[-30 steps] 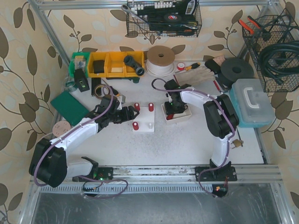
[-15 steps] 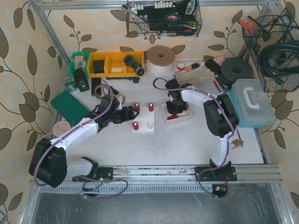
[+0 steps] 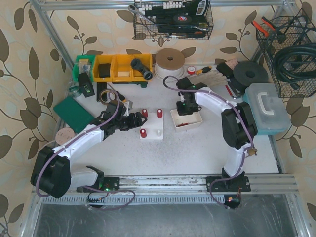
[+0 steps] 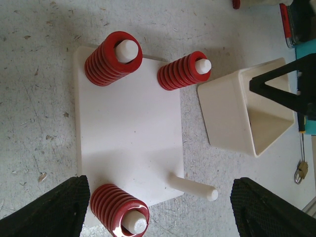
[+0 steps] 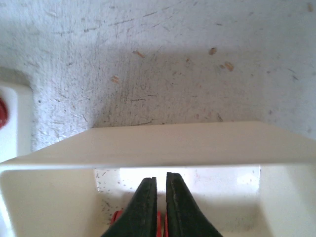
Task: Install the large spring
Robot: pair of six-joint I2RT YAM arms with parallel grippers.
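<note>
Three pegs on the peg board (image 3: 150,129) already carry red springs (image 4: 113,58). The fourth, the bare peg (image 4: 192,186), stands on the side toward the tray (image 3: 193,123).

Change over the last second: your right gripper (image 5: 161,177) has risen from the tray's floor, going from half parted to fingers all but touching. Its wrist has shifted toward the tray's far side.

Large spring (image 5: 116,217): what I take for it lies on the tray's floor by the near wall, low in the right wrist view. The fingertips are clear of it.

Meaning: spring not yet picked. Check for the spring on the lift before you head for the bare peg.

Left gripper (image 4: 160,197): unchanged, fingers spread wide either side of the board's edge, gripping nothing.

Writing: none legible. Dark packets in the wire basket (image 3: 173,19) at the back bear pale lettering and a red oval mark, too small to read.
</note>
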